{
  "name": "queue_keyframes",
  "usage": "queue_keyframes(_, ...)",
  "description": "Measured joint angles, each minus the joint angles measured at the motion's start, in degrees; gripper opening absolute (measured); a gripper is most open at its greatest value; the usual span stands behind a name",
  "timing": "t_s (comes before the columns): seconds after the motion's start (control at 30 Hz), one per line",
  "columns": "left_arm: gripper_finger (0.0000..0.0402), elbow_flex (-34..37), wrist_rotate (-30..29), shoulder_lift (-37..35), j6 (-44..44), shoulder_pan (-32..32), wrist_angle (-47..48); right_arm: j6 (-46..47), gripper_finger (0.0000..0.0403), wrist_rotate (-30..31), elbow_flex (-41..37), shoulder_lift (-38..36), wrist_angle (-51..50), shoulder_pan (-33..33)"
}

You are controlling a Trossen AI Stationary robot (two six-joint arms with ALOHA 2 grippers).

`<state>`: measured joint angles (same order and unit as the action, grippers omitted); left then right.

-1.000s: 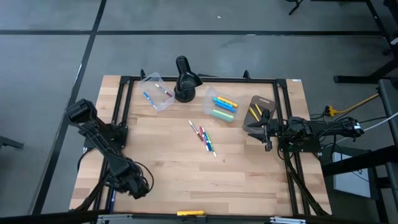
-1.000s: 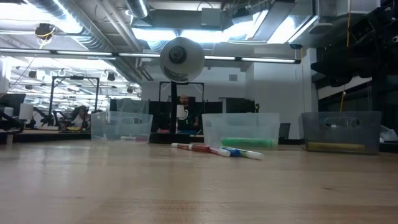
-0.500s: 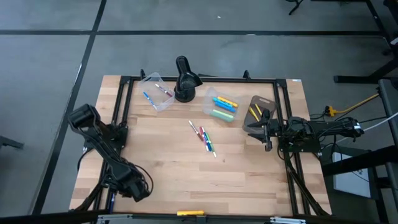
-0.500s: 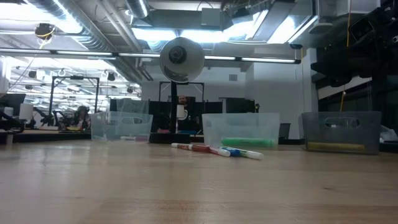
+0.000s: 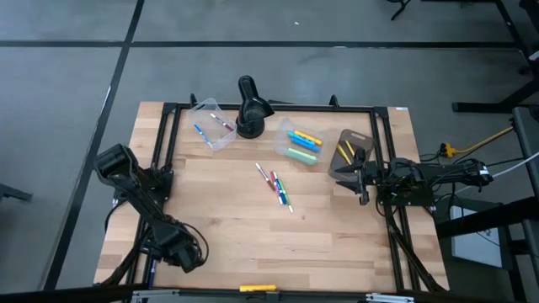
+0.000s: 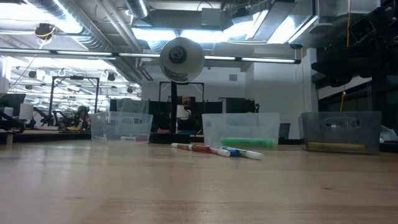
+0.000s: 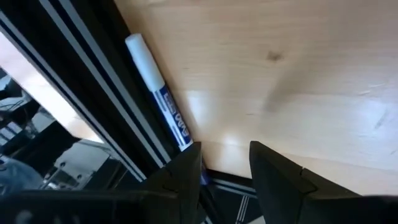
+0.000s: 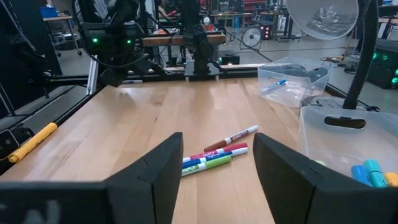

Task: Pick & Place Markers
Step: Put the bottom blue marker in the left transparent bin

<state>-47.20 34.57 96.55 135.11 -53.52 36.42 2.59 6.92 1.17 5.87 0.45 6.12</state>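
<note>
Left gripper sits low at the near-left corner of the table, fingers parted w/ nothing between them, hovering right at the table edge beside the black frame rail; a white whiteboard marker w/ blue label lies along that rail, just ahead of the fingertips, not touched. Moving right along the far side: a clear tub at far left-centre w/ a couple of pens inside, blue one and a reddish one, then the black desk lamp just beside it. Mid-table, well apart from both arms, a loose bunch of markers lies flat on the wood, approx. four or five, white, red, green, blue, lying close together and roughly parallel; from table height they show as a short row in front of the tubs. Right of the lamp, a second clear tub holds more markers: blue, yellow/orange, plus a pale green one. Farther right a darker tub has yellow pens in it. Right gripper waits at the right side of the table, touching or overlapping the near edge of that dark tub, fingers spread wide & empty, pointing left across the table toward the loose markers. One yellow marker lies at the near edge of the table, centre.
</note>
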Motion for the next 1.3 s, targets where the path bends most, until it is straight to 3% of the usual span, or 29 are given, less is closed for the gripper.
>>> queue_keyframes(0.17,0.0129,0.1,-3.2,-1.3,-1.0,0.6,-0.1,0.0,0.0194,0.0,0.0,0.0,-0.1,0.0)
queue_keyframes(0.33,0.0129,0.4,-15.0,-5.2,-6.8,0.8,2.7,0.0,0.0194,0.0,0.0,0.0,-0.1,0.0)
queue_keyframes(0.4,0.0126,0.3,-16.7,-6.8,-11.8,0.9,4.7,0.0,0.0194,0.0,0.0,0.0,-0.1,0.0)
queue_keyframes(0.53,0.0113,0.4,-13.8,-8.8,-28.4,0.9,6.7,0.0,0.0194,0.0,0.0,0.0,-0.1,0.0)
queue_keyframes(0.73,0.0096,0.3,-2.5,-9.5,-47.4,-0.4,7.0,0.0,0.0194,0.0,0.0,0.0,-0.1,0.0)
queue_keyframes(1.03,0.0076,0.2,-1.4,-9.3,-51.9,-4.9,5.3,0.0,0.0194,0.0,0.0,0.0,-0.1,0.0)
queue_keyframes(1.3,0.001,0.2,-6.4,-6.8,-55.6,-4.8,2.4,0.0,0.0194,0.0,0.0,0.0,-0.1,0.0)
